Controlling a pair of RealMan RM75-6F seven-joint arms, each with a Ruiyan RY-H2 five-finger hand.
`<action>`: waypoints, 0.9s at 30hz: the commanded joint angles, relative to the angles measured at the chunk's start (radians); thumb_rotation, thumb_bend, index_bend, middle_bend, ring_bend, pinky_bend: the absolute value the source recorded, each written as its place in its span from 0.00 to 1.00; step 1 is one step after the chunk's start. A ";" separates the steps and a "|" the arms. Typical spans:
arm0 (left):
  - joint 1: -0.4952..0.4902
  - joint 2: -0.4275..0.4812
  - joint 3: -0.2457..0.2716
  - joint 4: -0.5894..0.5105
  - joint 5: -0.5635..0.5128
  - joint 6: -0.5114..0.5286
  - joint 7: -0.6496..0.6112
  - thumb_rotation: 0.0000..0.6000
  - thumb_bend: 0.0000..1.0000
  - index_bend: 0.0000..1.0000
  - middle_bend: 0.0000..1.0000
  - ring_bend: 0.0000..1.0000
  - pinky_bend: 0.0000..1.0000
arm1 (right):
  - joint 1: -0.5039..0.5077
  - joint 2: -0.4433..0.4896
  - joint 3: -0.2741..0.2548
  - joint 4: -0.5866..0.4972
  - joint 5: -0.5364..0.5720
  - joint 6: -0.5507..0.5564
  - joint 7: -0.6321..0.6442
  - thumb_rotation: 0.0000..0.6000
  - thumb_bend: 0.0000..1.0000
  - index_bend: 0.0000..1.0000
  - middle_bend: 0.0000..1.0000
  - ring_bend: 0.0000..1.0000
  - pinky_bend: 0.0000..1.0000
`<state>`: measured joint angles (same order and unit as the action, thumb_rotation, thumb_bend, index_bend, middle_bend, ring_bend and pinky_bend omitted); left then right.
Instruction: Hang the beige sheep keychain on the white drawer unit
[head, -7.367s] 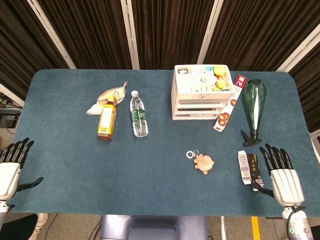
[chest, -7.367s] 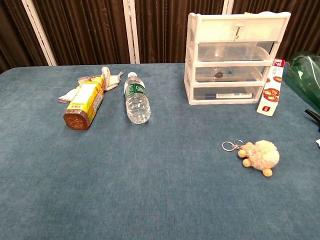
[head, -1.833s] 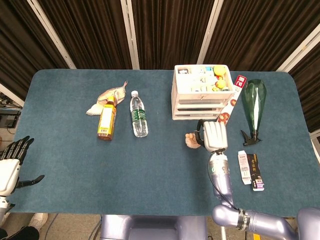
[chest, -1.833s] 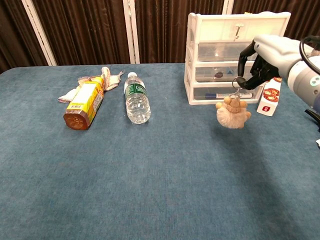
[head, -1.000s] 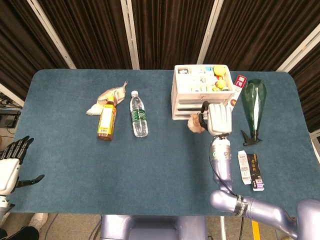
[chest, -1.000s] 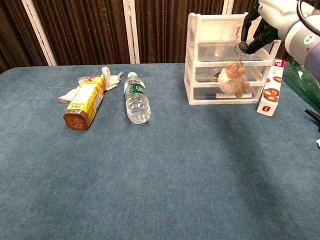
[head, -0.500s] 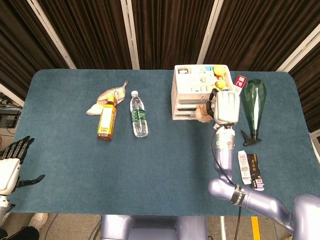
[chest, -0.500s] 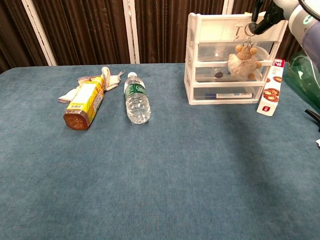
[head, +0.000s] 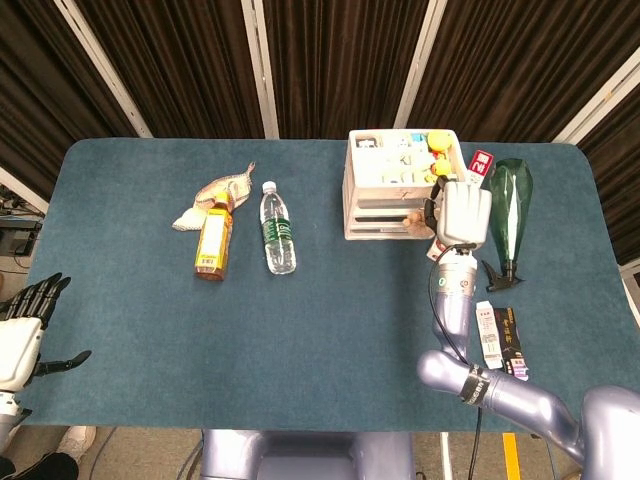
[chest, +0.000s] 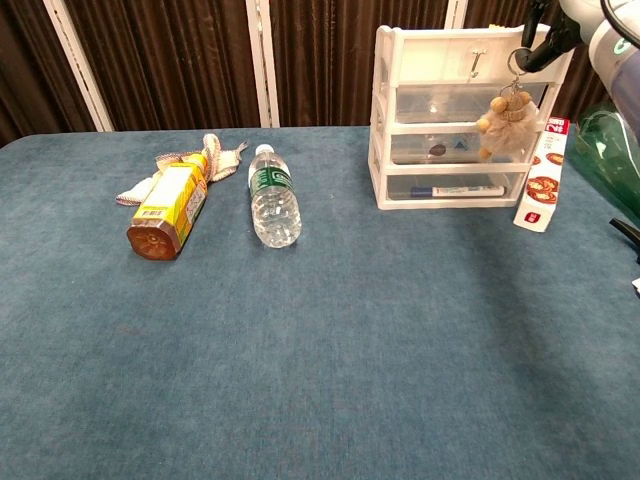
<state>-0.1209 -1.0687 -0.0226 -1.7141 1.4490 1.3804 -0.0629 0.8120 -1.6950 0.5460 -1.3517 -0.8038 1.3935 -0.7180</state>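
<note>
The beige sheep keychain (chest: 508, 128) dangles in the air in front of the right side of the white drawer unit (chest: 425, 50). My right hand (chest: 560, 28) pinches its ring from above, at the top right of the chest view. The small hook (chest: 478, 62) on the top drawer is bare, a little left of the ring. From the head view most of the sheep (head: 414, 217) shows left of my right hand, just in front of the drawer unit (head: 385, 215). My left hand (head: 22, 330) rests open off the table's near left corner.
A red-and-white box (chest: 540, 175) leans on the unit's right side, with a green bottle (head: 508, 212) beyond it. Two packets (head: 497, 335) lie at the near right. A yellow bottle (chest: 166, 210), a water bottle (chest: 273, 195) and a cloth (chest: 205, 152) lie at the left.
My right hand has lifted the sheep off the table and carried it to the front of the unit's right side. The left hand has not moved.
</note>
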 joint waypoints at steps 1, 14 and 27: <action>0.000 0.000 0.000 0.000 0.001 0.001 0.000 1.00 0.00 0.00 0.00 0.00 0.00 | 0.002 -0.003 -0.004 0.003 -0.002 0.006 0.000 1.00 0.40 0.61 1.00 1.00 1.00; -0.001 0.003 -0.001 0.004 -0.002 -0.003 -0.013 1.00 0.00 0.00 0.00 0.00 0.00 | 0.029 -0.047 -0.014 0.034 -0.010 0.030 0.000 1.00 0.41 0.61 1.00 1.00 1.00; -0.001 0.004 -0.001 0.004 -0.001 -0.003 -0.017 1.00 0.00 0.00 0.00 0.00 0.00 | 0.062 -0.081 0.002 0.094 -0.010 0.024 0.016 1.00 0.41 0.61 1.00 1.00 1.00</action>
<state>-0.1220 -1.0644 -0.0234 -1.7101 1.4479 1.3774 -0.0797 0.8728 -1.7743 0.5475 -1.2601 -0.8134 1.4184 -0.7036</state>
